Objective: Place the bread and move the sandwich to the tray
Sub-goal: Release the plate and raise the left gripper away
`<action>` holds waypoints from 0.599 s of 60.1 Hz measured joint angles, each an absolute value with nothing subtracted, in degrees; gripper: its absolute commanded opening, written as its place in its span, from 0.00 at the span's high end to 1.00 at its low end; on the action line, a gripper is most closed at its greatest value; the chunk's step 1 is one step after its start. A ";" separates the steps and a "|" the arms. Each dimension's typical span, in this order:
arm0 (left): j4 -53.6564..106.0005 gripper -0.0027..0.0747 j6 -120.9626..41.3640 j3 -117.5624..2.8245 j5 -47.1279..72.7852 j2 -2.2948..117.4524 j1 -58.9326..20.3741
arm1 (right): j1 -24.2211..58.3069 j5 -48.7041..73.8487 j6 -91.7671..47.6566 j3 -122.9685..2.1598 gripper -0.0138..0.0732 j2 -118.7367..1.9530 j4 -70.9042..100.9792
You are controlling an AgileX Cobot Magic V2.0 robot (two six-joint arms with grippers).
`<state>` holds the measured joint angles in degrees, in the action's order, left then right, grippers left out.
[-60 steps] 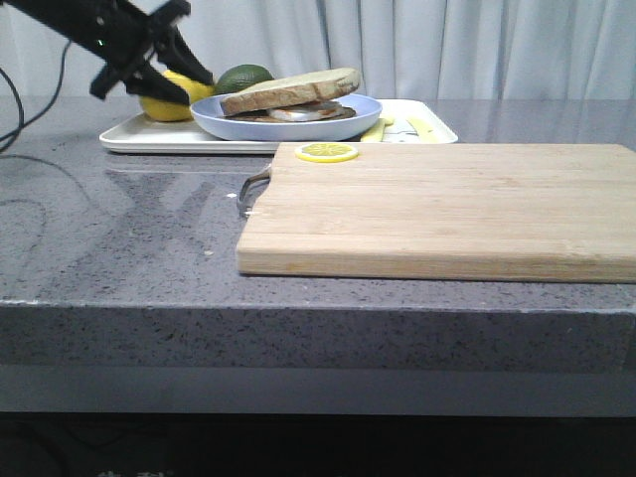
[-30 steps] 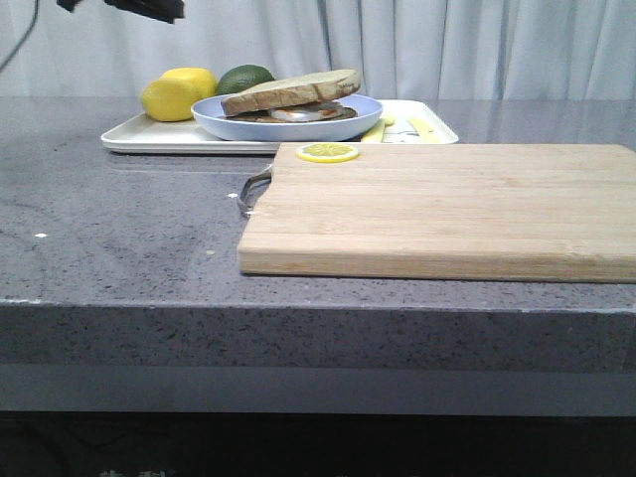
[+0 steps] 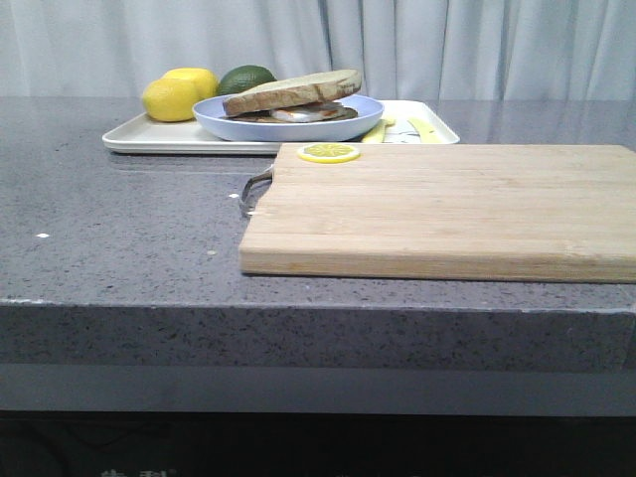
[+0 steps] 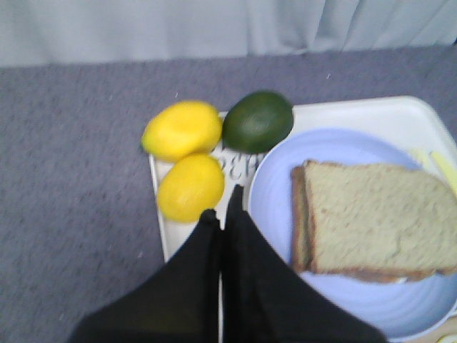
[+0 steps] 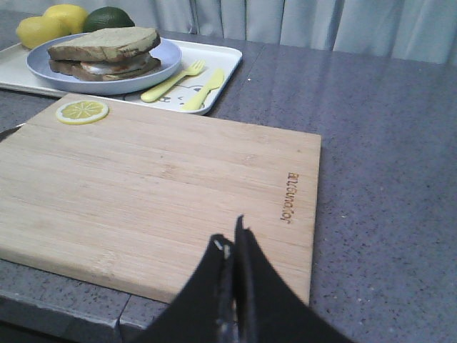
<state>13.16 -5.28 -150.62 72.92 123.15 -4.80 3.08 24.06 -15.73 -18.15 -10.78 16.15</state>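
1 marking is visible: a short line of dark printed letters on the wooden cutting board point(image 5: 164, 186), seen in the right wrist view. It sits right of centre in the frame, near the board's right-hand edge, and runs sideways along that edge. The characters are too small and too rotated to read with certainty.

The tray point(image 4: 400, 111) carries a dark print fragment in the left wrist view, at the centre of the frame between the lime point(image 4: 258, 120) and the plate point(image 4: 275, 200). It is blurred and not legible as text.

No other text, number or sign is readable.
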 measured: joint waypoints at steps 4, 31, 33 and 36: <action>9.29 0.99 -5.28 -143.06 72.82 119.96 -4.92 | 3.08 24.18 -15.73 -18.15 0.93 -10.78 16.35; 1.55 0.99 -5.28 -103.50 71.38 99.89 -2.99 | 3.08 24.28 -15.73 -18.15 0.93 -10.78 16.79; 1.95 0.99 -5.28 -101.55 70.63 98.42 -2.99 | 3.08 24.28 -15.73 -18.15 0.93 -10.78 16.79; 2.97 0.99 -5.28 -97.99 68.77 95.61 -2.99 | 3.08 24.28 -15.73 -18.15 0.93 -10.78 16.79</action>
<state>2.97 -5.28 -97.99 68.77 95.61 -2.99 3.08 24.28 -15.73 -18.15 -10.78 16.79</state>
